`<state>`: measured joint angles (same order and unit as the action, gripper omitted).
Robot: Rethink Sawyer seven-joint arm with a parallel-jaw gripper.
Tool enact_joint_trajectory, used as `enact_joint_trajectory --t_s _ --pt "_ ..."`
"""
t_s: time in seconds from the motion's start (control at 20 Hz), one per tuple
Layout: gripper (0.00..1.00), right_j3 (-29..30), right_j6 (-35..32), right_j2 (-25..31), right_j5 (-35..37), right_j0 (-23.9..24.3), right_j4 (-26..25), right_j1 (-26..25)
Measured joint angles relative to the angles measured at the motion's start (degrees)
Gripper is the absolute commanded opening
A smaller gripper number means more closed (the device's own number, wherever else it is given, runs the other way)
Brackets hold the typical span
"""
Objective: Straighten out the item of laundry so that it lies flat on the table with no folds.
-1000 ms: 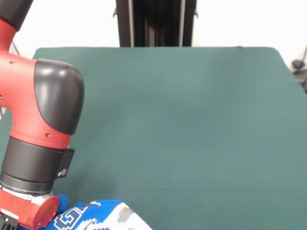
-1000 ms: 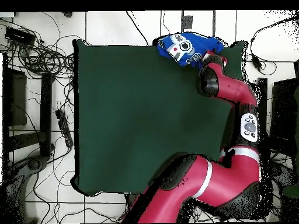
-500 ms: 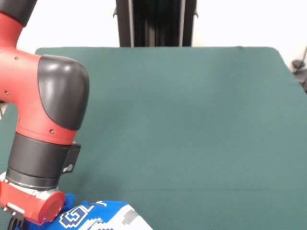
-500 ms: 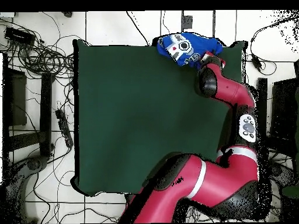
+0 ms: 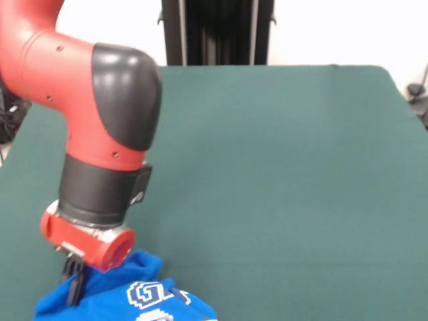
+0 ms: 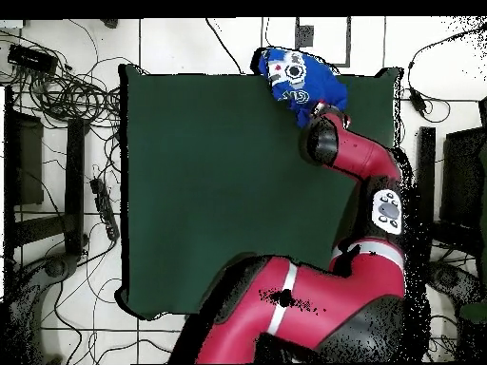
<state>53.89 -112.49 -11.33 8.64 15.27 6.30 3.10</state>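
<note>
Gripper [image 5: 75,284] is lowered into the blue shirt [image 5: 127,297]; pinch or spread cannot be told | shirt is bunched at the table [image 5: 281,174] edge; folds are seen

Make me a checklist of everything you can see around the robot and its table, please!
Surface: green table, bare apart from the shirt.
Job's things: blue shirt bunched and folded at the table's edge, white graphic showing; in the overhead view it reaches the edge. Not flat yet.
Clutter: nothing seen on the table.
Claw: claw down on the shirt's bunched part; open or shut cannot be told.
Cables: a tangle of cables on the floor beside the table, and another cable on the opposite side.
Surroundings: white tiled floor, dark stand behind the table.
</note>
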Motion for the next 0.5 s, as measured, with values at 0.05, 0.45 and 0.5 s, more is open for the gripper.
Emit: enact_joint_trajectory --t_s 0.05,0.45,0.5 --pt "0.0 0.97 -0.42 -0.46 0.23 -0.44 0.55 0.36" --pt "0.0 10.36 -4.7 -3.21 0.22 -3.55 4.5 3.9" --pt "0.0 11.38 -5.0 -3.2 -0.21 -3.54 4.6 4.3"
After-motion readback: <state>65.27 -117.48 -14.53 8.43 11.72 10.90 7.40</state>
